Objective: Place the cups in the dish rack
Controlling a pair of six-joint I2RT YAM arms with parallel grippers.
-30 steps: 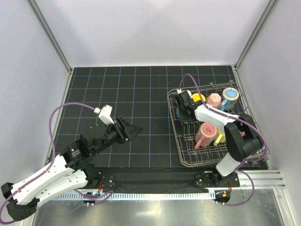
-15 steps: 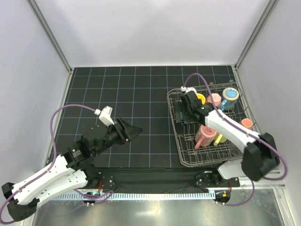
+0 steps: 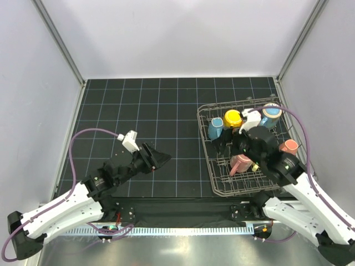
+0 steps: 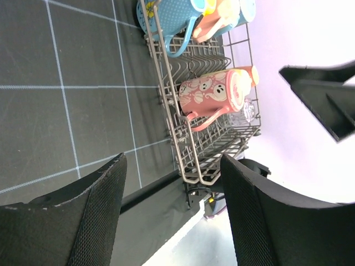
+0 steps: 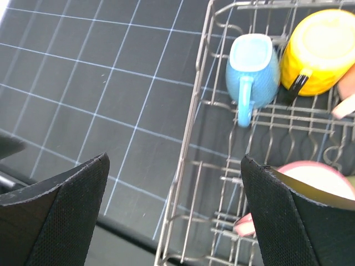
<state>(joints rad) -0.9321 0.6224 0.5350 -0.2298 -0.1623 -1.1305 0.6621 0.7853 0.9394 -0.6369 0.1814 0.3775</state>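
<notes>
The wire dish rack (image 3: 209, 160) stands at the right of the mat and holds several cups. A light blue cup (image 3: 215, 128) lies at its far left corner, beside a yellow cup (image 3: 233, 118). A pink cup (image 3: 239, 162) rests nearer, and a blue cup with a cream ring around its top stands at the far right. My right gripper (image 3: 227, 147) hangs open above the rack's left side, holding nothing. In the right wrist view the blue cup (image 5: 252, 66) lies beyond the fingers, apart from them. My left gripper (image 3: 161, 158) is open and empty over the mat, left of the rack.
The left wrist view looks along the rack (image 4: 172, 133) at the patterned pink mug (image 4: 213, 94) and a blue dotted mug (image 4: 166, 16). White walls enclose the mat. A purple cable loops over the rack's far right corner (image 3: 294, 119).
My right gripper opened and let go of the light blue cup in the rack's far left corner, then drew back toward the near side. The left arm shifted slightly right.
</notes>
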